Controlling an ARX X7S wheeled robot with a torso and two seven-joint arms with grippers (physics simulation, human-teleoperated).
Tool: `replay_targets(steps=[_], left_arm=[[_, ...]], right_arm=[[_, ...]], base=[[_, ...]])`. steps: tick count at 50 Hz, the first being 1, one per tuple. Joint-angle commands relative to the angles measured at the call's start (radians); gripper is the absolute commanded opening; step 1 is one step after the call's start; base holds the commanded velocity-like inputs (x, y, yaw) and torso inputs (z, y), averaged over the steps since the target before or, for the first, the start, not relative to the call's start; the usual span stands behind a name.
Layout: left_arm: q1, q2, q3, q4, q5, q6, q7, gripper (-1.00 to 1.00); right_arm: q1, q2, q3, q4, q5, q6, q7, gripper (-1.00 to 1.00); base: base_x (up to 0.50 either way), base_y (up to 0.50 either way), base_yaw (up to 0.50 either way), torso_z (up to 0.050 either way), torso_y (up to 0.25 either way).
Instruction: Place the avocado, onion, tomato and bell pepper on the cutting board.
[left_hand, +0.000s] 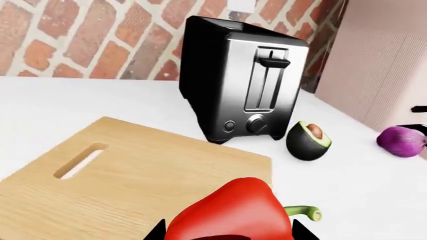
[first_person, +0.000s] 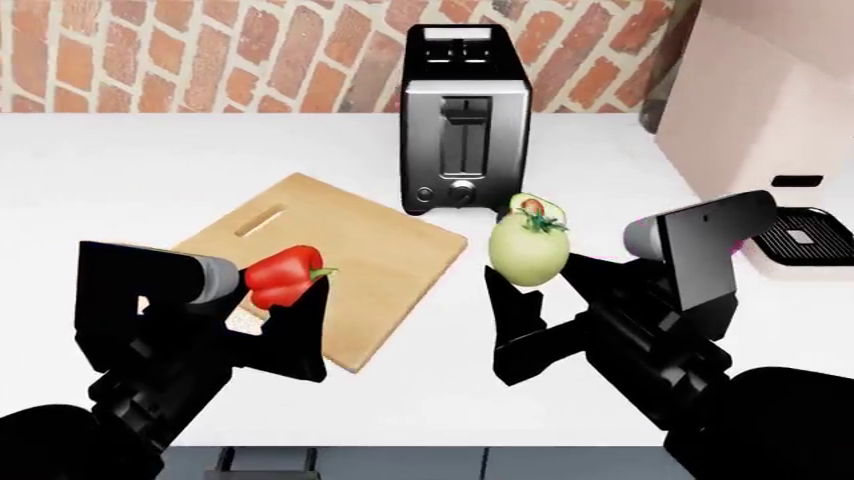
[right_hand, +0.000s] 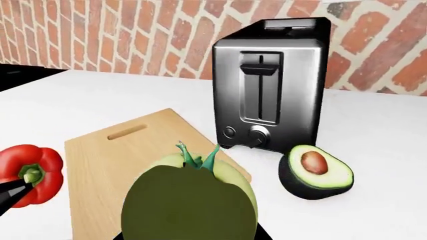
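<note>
The left gripper (first_person: 274, 300) sits lowest and nearest in the head view, clamped on the bell pepper (first_person: 282, 276), which hangs over the near-left edge of the cutting board (first_person: 360, 260). In the left wrist view the pepper fills the bottom edge and hides the fingers but for two dark tips.

The right gripper (first_person: 527, 300) is clamped on the tomato (first_person: 527, 250), held above bare counter (first_person: 134, 170) at about 3 o'clock from the board, apart from its right edge. The tomato covers most of the avocado (right_hand: 315, 172) in the head view; the right wrist view shows it cut face up, just beside the toaster's (first_person: 465, 120) front right corner.

Most of the board's surface lies bare, slot handle toward 11 o'clock. The toaster stands close to its far corner at 1 o'clock, leaving a narrow gap.

The onion (left_hand: 401, 141) shows best in the left wrist view, partly cut off at the frame edge, well beyond the avocado near a pink wall (left_hand: 380, 60).
</note>
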Motion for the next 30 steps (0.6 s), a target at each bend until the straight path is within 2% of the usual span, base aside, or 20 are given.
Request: replay_targets(steps=[1, 17, 30], left_arm=[[-0.011, -0.001, 0.006, 0.000, -0.006, 0.011, -0.007, -1.00], [0.004, -0.011, 0.004, 0.014, -0.012, 0.022, -0.008, -1.00], [0.004, -0.014, 0.010, 0.020, -0.023, 0.024, -0.024, -1.00]], right_arm=[[0.005, 0.002, -0.005, -0.004, -0.016, 0.002, -0.016, -1.00], [-0.011, 0.008, 0.001, -0.018, -0.001, -0.014, -0.005, -1.00], [-0.026, 0.024, 0.011, -0.044, -0.019, -0.023, -0.022, -1.00]], base=[[0.00, 0.50, 0.00, 0.000, 0.000], [0.00, 0.49, 0.00, 0.000, 0.000], [0.00, 0.02, 0.00, 0.000, 0.001]])
